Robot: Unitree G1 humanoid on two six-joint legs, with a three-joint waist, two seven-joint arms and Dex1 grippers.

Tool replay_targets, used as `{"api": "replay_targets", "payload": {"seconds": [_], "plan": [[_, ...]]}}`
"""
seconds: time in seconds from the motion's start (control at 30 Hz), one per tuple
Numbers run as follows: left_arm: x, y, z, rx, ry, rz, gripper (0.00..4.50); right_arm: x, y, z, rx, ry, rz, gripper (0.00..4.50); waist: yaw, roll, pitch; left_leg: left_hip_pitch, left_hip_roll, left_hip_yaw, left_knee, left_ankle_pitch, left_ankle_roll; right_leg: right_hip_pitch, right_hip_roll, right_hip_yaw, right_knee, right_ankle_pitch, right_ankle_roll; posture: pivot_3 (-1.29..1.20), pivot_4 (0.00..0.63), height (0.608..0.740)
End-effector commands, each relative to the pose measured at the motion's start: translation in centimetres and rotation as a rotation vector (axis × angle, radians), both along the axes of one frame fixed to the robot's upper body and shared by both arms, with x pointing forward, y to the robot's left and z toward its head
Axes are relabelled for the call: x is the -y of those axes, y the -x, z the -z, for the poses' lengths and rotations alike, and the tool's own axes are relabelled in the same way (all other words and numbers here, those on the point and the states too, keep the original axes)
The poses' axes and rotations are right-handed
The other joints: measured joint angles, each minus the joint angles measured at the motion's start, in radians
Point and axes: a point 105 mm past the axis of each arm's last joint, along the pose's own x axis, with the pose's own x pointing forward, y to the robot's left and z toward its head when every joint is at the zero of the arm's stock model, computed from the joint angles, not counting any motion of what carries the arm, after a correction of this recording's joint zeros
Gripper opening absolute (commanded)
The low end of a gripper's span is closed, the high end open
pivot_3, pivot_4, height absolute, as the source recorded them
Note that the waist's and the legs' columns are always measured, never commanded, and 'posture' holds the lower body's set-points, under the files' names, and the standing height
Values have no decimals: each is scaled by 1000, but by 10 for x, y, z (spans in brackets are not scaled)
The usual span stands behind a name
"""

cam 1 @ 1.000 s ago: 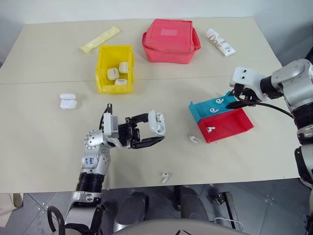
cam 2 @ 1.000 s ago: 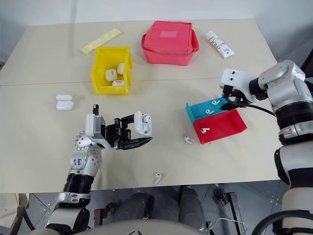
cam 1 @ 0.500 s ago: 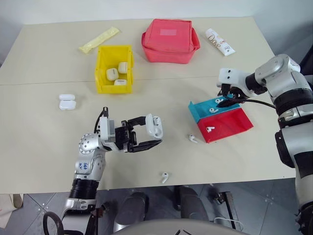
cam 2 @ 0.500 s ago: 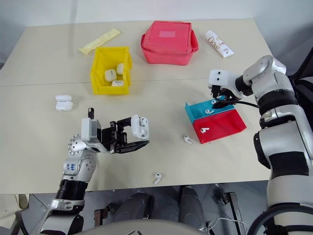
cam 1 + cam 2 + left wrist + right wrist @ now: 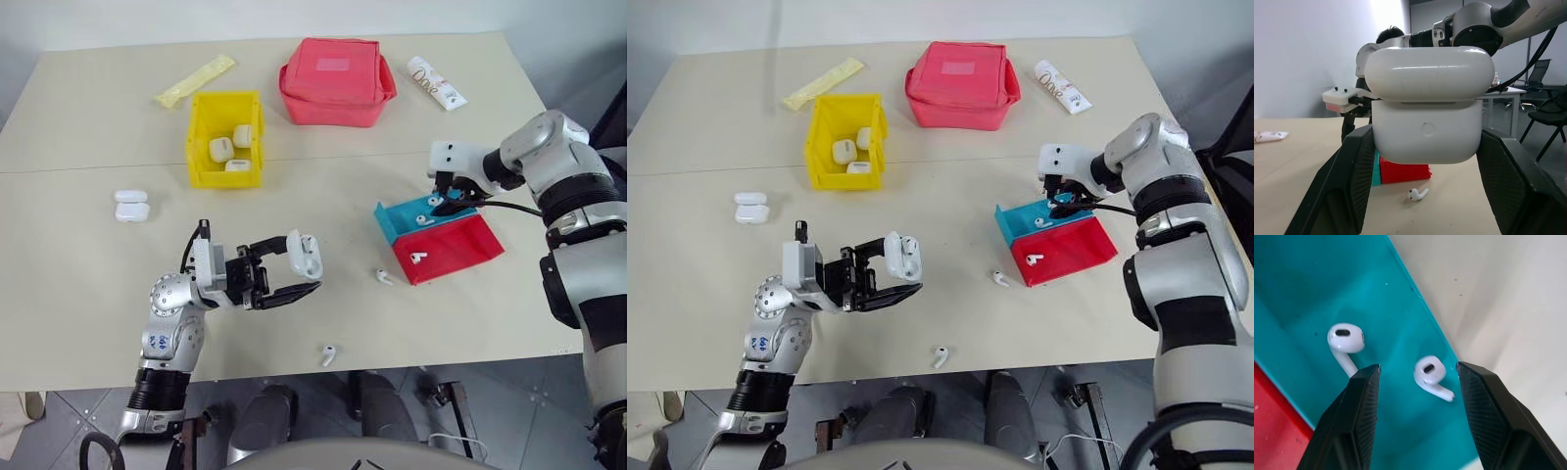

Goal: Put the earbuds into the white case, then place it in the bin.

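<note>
Right claw (image 5: 1415,382) now lower than a moment ago, down over the blue end of the tray (image 5: 392,220), half open around one earbud (image 5: 1431,376). Not pinched yet. Another earbud (image 5: 1345,340) just beside. Left claw (image 5: 294,276) squeezed tight on the white case (image 5: 304,255), lid up, waiting above the table (image 5: 88,284). Yellow bin (image 5: 199,127) far behind, already holding other cases. Looks almost ready to grab the earbud.
</note>
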Motion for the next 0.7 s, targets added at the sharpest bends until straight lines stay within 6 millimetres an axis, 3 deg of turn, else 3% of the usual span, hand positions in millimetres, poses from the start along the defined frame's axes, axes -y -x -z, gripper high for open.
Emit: {"api": "replay_targets", "payload": {"seconds": [0.03,0.67,0.7], "plan": [[-1,6,-13,56,16,1,2756,-2,-5,-15,51,-17,-5,2561,-1,0,0,0,0,0,0,0,0,0,0,0,0,0,0,0,150,740],[-3,11,-13,48,9,-28,2756,-4,-6,-7,54,-16,2,2561,-10,1,-1,1,0,0,0,0,0,0,0,0,0,0,-1,0,150,740],[-3,11,-13,48,9,-30,2756,-4,-6,-6,49,-11,2,2272,-10,1,-1,1,0,0,0,0,0,0,0,0,0,0,-1,0,150,740]]}}
